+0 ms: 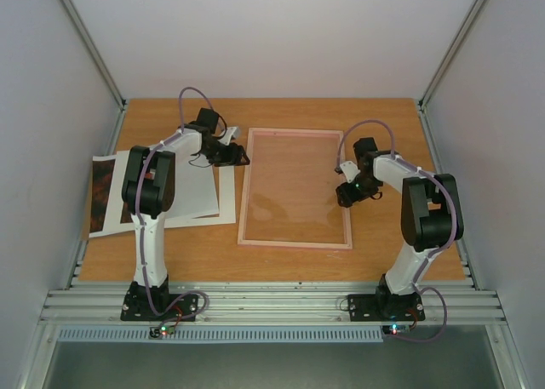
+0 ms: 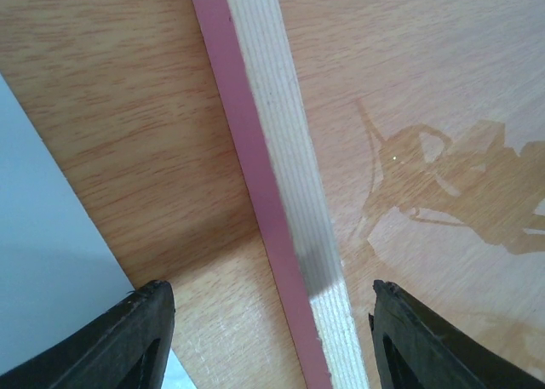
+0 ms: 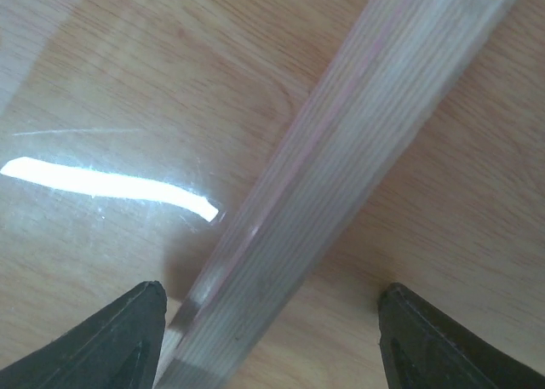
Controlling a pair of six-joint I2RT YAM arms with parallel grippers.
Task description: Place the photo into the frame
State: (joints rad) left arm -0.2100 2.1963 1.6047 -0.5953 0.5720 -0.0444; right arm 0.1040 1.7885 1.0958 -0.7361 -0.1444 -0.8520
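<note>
The left hand [image 1: 242,157] and right hand [image 1: 344,195] are both open and empty, each straddling a long rim of the frame [image 1: 295,243], which lies mid-table pointing away from the arms. The photo [image 1: 104,193] peeks from under white sheets [image 1: 200,193] far left, nearer the left hand.

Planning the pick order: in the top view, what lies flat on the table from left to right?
photo → white sheets → frame

Wooden table [image 1: 289,266] with frame [image 1: 294,244], white sheets [image 1: 197,185] and photo [image 1: 102,193]
</note>
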